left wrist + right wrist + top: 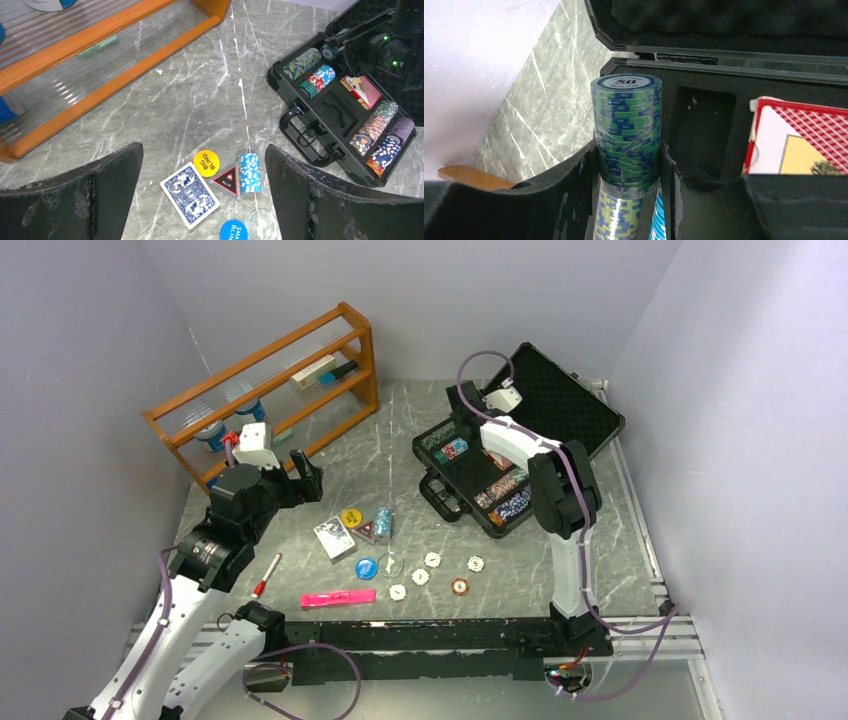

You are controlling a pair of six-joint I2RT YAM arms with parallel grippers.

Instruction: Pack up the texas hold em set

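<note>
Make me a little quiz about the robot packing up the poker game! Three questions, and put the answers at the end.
1. True or false: the left gripper is open.
2. What is the right gripper holding? A) a pink marker B) the green chip stack C) nothing
3. What colour is the card deck lying in the case?
Key: 1 true; 2 B; 3 red.
</note>
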